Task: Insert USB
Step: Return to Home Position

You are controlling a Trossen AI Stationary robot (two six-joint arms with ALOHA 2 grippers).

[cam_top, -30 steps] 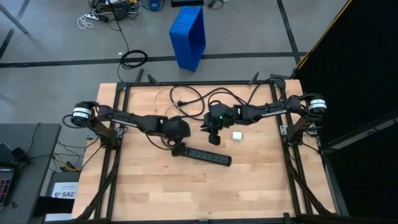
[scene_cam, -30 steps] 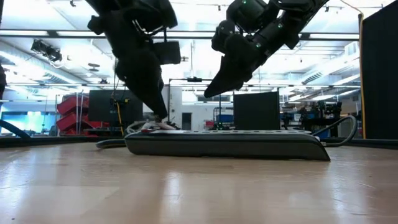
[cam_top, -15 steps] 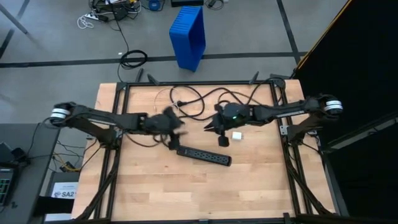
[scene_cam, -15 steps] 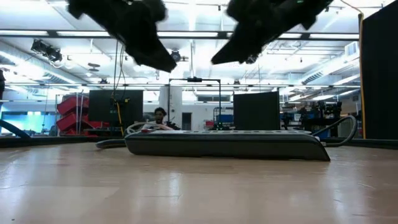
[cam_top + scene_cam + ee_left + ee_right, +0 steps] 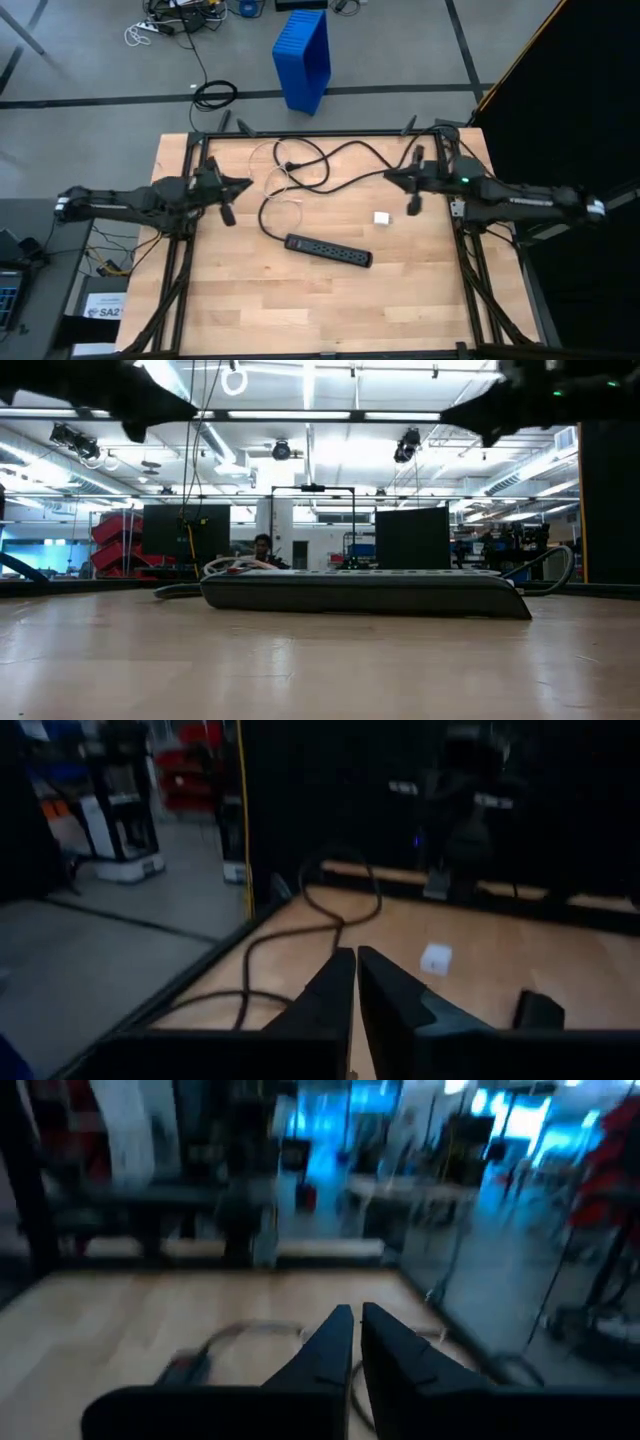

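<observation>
Presently we find both arms drawn out toward their own sides of the table (image 5: 300, 310), so we judge the step in hand to be parking the arms, with nothing inserted. The left gripper (image 5: 228, 190) hangs over the table's left part and the right gripper (image 5: 402, 180) over its right part. In each wrist view the fingers (image 5: 335, 990) are pressed together on nothing. The USB cable (image 5: 275, 178) lies loosely looped on the far-left part of the table, just beside the left gripper. It is well apart from the white adapter (image 5: 381, 217), which rests alone near the right gripper. The power strip (image 5: 328, 250) lies mid-table, and its black cord (image 5: 340, 155) trails toward the far edge. To park well, we advise keeping both claws high and shut. Each wrist should pass clear of the black cord and the pale loop, so that nothing gets snagged or dragged.
</observation>
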